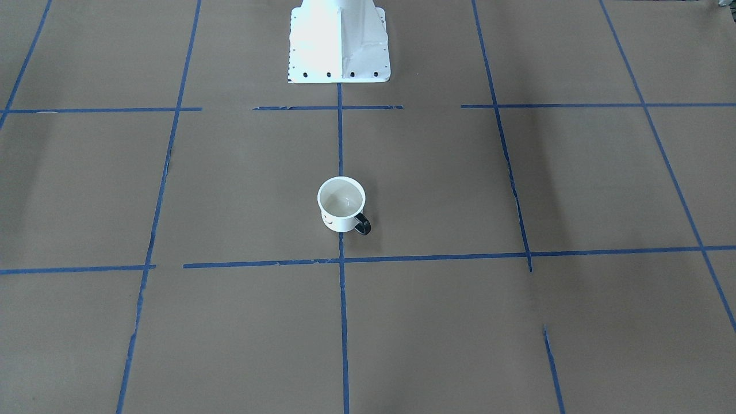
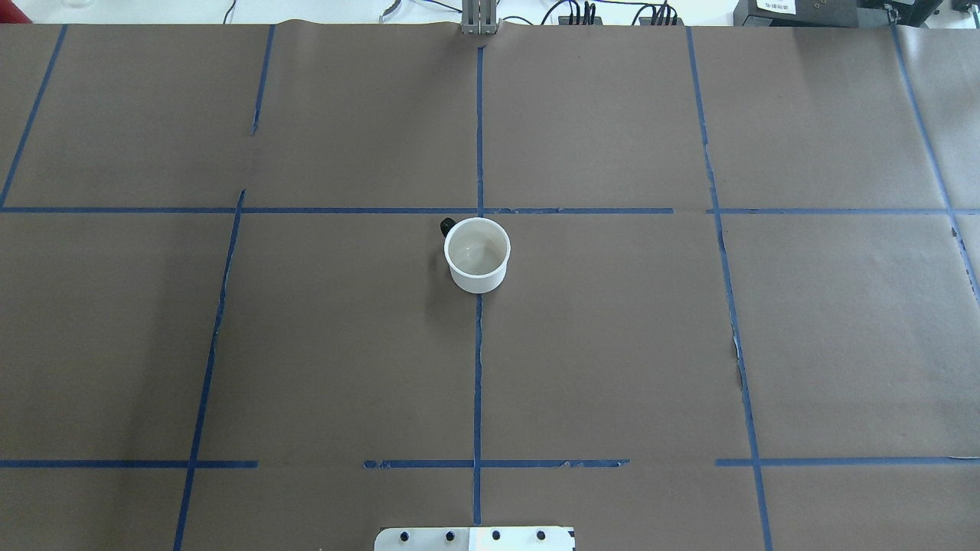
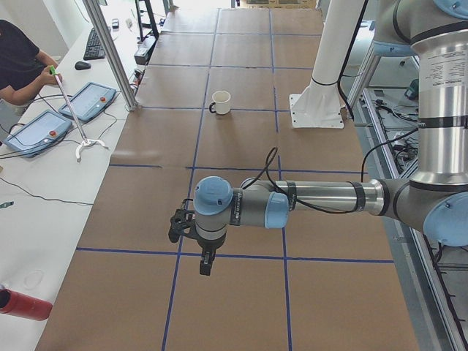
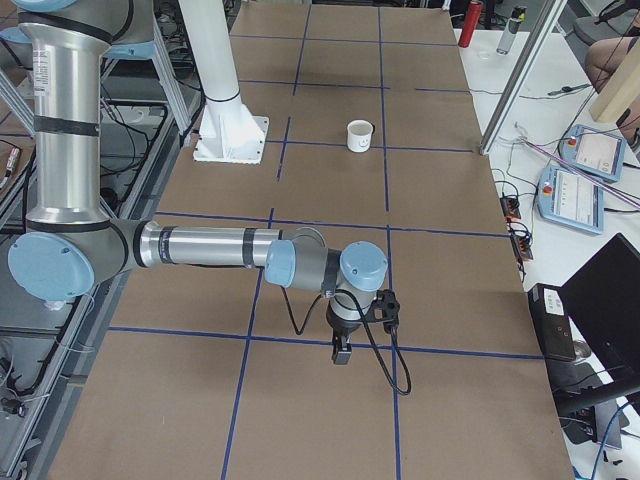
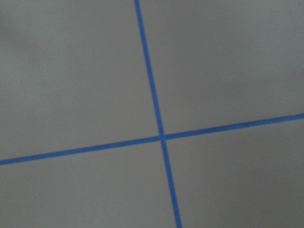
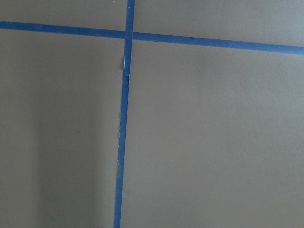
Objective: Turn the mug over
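Now mug (image 1: 341, 204) sitting upright, mouth facing up, on middle blue line (image 1: 344, 322) of counter (image 1: 517, 333), nothing touching it. Black handle (image 1: 363, 225) pointing toward robot's left and away from robot, so left arm probably reaching it easier. Left tool (image 3: 206, 265) and right tool (image 4: 341, 350) hanging well apart from mug, pointing down at counter, left moving, right still. Cannot tell if either tool is released or clenched.

Left arm (image 3: 322, 197): forearm held level, wrist turned down, left gripper (image 3: 207, 268) pointing straight down, unclear if released or clenched. Right arm (image 4: 200, 245): matching posture, with right gripper (image 4: 342, 354) pointing down, likewise unclear.
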`<state>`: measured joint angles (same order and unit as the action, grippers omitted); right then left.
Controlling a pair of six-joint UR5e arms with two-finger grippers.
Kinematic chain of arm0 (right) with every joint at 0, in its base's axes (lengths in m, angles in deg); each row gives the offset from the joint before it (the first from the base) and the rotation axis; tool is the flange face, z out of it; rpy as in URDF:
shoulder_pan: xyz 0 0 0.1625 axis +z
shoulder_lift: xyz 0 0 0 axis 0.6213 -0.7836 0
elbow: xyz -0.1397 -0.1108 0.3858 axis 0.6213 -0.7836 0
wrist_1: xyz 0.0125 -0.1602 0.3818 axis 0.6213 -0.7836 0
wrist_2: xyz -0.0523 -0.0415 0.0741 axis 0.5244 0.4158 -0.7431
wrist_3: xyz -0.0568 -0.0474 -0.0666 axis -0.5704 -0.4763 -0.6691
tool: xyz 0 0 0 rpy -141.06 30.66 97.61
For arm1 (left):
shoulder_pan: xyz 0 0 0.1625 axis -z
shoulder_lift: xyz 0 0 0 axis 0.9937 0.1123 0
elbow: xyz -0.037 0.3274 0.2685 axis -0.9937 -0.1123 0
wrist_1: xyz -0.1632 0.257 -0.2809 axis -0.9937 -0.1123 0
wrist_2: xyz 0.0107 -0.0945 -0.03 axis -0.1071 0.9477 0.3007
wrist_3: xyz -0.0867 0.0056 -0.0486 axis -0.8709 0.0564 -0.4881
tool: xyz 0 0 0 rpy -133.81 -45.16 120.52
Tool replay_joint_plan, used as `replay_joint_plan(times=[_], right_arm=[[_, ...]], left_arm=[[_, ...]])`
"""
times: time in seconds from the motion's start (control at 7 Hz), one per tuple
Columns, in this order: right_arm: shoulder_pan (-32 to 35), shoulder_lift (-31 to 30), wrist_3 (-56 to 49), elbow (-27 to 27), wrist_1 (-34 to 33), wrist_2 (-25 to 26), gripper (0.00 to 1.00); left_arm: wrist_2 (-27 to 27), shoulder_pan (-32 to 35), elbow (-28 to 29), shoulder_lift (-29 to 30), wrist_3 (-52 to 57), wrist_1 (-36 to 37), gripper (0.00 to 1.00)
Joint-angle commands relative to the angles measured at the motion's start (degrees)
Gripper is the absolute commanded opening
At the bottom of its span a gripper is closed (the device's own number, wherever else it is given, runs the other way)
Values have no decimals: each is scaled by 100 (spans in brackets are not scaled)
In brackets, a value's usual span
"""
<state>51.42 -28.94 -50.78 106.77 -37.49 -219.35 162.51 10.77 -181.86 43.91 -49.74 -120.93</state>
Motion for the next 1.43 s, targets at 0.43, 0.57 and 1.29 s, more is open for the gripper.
replay_joint_plan(times=[0.43, 0.57, 1.29], right_arm=[[0, 0, 0, 0, 0, 0, 100], [0, 0, 0, -9, 0, 0, 100], [0, 0, 0, 0, 0, 0, 100]], left_arm=[[635, -28, 79, -213, -537, -469, 100], [635, -28, 106, -223, -546, -488, 100], [600, -45, -156, -188, -537, -348, 100]])
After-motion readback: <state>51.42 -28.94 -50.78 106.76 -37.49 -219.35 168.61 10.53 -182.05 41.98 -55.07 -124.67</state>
